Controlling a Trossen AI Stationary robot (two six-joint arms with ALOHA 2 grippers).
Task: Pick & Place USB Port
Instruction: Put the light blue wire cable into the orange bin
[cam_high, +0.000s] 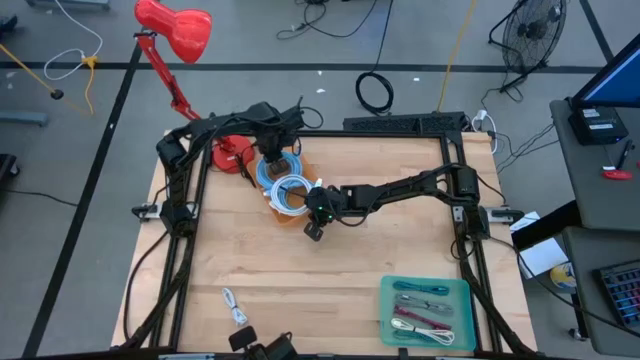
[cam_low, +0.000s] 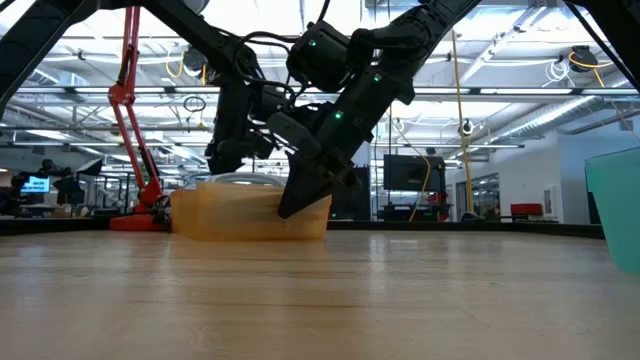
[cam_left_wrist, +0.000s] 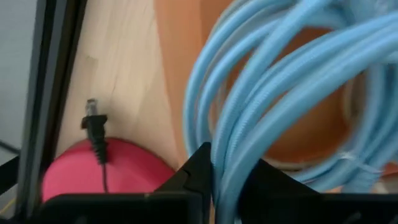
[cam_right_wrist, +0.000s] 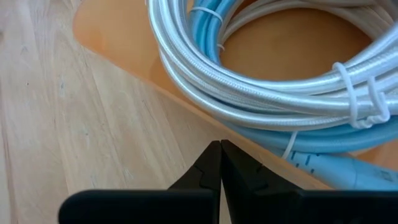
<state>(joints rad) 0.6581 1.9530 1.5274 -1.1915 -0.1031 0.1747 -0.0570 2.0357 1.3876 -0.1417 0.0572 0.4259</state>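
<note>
**A:** Orange is the anchor here: the orange tray (cam_high: 283, 212) sits on the wooden bench (cam_high: 330, 270) just beside the red lamp base (cam_high: 228, 157), and both arms crowd it. Why?

**B:** Because the cables are piled in it. A light-blue cable coil (cam_high: 272, 168) and a white cable coil (cam_high: 291, 192) lie in the tray, overlapping. The left gripper (cam_left_wrist: 214, 165) reaches down at the tray's lamp side, and its fingers are clenched with blue strands of that coil running between them, so I judge it has hold of the blue cable.

**A:** And the other arm?

**B:** The right gripper (cam_right_wrist: 221, 163) hangs over the tray's opposite edge, tips pressed together with nothing between them. It points at the bench just outside the tray wall, beside the white coil and a blue plug lying under it. My guess is that it is lined up at the rim and not yet gripping anything.

**A:** So the task's thing is in the tray?

**B:** Yes, the cables with their plugs rest there. Well apart from the tray, at the bench's near right corner, a teal bin (cam_high: 462, 300) already holds several cables, red, teal and white. That looks like the destination.

**A:** Anything loose?

**B:** One white cable (cam_high: 234, 306) lies on the bench far from the tray, on the left side.
</note>
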